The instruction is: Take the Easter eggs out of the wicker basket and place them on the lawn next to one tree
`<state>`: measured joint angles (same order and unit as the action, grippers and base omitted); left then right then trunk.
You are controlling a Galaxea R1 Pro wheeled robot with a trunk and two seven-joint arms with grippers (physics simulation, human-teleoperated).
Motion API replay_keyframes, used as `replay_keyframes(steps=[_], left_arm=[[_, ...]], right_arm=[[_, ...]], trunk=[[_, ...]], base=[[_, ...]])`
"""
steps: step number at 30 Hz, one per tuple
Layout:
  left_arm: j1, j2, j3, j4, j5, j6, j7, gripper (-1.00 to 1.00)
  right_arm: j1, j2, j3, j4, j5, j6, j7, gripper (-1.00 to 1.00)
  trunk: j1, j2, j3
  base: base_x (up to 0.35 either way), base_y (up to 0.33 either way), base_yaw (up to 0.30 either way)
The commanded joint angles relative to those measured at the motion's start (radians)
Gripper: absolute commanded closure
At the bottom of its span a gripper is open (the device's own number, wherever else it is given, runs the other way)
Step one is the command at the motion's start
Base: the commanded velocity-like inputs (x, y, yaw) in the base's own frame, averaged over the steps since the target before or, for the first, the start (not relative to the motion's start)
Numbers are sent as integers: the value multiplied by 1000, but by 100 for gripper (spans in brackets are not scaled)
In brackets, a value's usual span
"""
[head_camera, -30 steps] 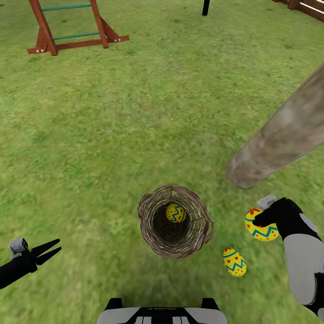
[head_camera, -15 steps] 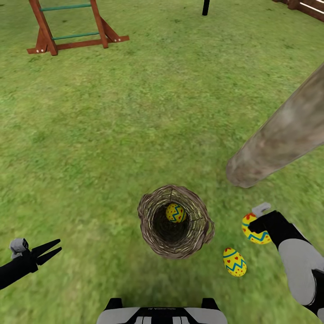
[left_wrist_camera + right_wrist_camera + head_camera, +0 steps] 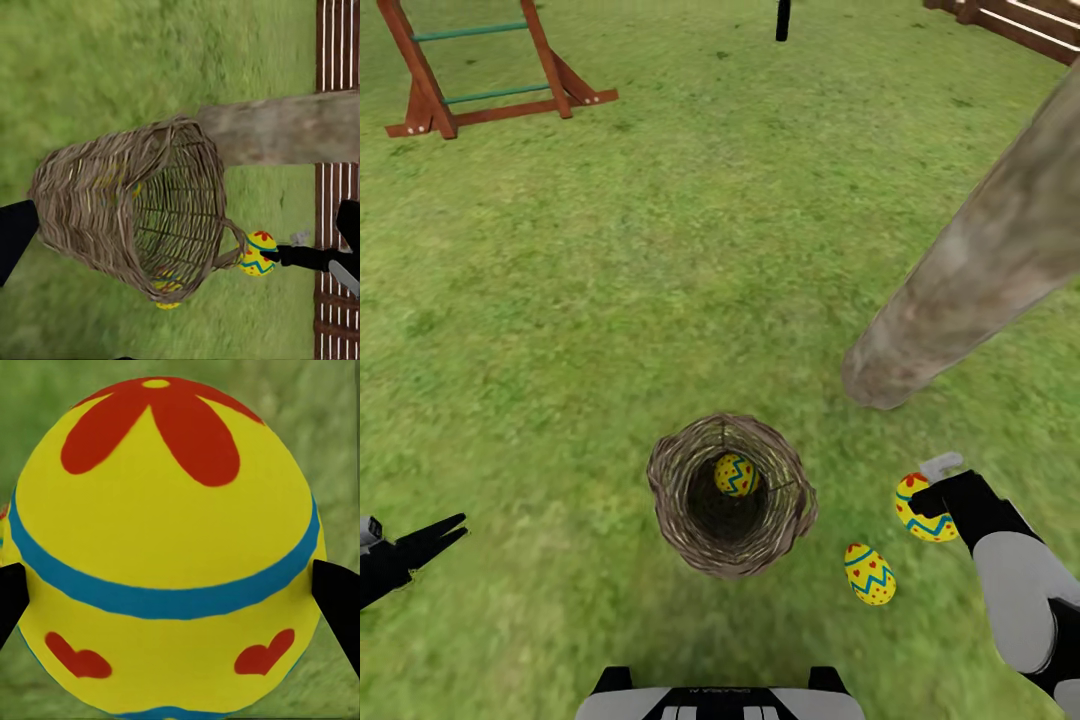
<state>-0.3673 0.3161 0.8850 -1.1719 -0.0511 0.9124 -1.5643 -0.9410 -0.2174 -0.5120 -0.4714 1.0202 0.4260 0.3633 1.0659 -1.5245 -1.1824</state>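
Right hand (image 3: 932,497) grasping flower egg (image 3: 921,510) between fingers, near tree (image 3: 960,290) base; left hand (image 3: 432,538) released.

At six o'clock in my head view, my white-and-black base panel (image 3: 722,693) carries small mirrored lettering. I cannot read it. I can read no other text anywhere.
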Motion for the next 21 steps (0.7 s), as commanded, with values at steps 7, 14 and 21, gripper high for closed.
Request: replay_keyframes(steps=[7,14,21], left_arm=[[0,9,23,0,-10,11,-7,-100],[1,10,44,0,-10,11,-7,-100],[1,9,45,0,-9,11,-7,-100]], right_arm=[[-1,2,-7,0,11,-27,4,100],[0,6,-6,2,11,-28,3,100],[1,6,-6,2,11,-49,-7,100]], trunk=[[0,0,8],[0,0,16],[0,0,22]], base=[[0,0,-226],[0,0,-232],[0,0,-186]])
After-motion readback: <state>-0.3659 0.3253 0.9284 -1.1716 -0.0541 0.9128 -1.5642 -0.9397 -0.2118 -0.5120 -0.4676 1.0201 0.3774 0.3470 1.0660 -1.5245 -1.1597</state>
